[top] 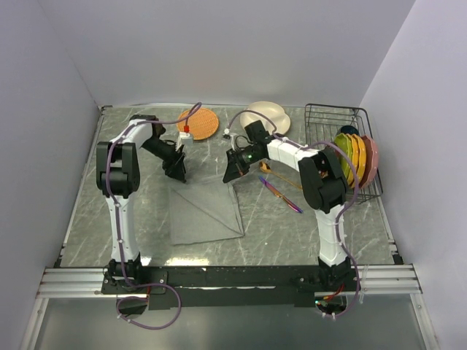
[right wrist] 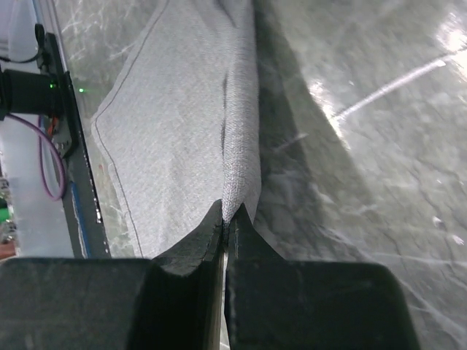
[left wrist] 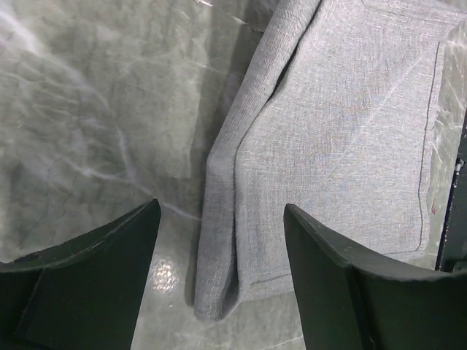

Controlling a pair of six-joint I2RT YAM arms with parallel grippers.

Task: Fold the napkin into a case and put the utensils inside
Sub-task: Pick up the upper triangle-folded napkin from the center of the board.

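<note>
The left end effector (left wrist: 220, 211) hovers above the napkin's (top: 204, 211) far left corner with its fingers spread apart and holding nothing. In its wrist view a doubled, hemmed edge of the grey cloth lies on the bench (top: 277, 233) below the gap. That suggests the corner is about to be grasped for the fold. The napkin itself lies flat near the middle of the bench, with a diagonal crease across it. It looks partly folded, not yet the narrow case the task wants. Beyond it, well apart, sits the round orange mat (top: 198, 122), which plays no part here. At the napkin's far right corner the right end effector (right wrist: 226, 222) is clenched on a ridge of the cloth. Its jaws meet with the fabric pinched between them, and the edge rises off the bench into the grip. This is probably so that the layer can be carried across the napkin for the next fold. Just to the right of the napkin, apart from it, the gold spoon (top: 281, 179) and the purple knife (top: 281, 195) lie on the bench. They are outside the cloth and seemingly waiting until a pocket exists. Farther right of the napkin a wire rack (top: 328, 117) holds coloured plates (top: 357, 157) on edge.
</note>
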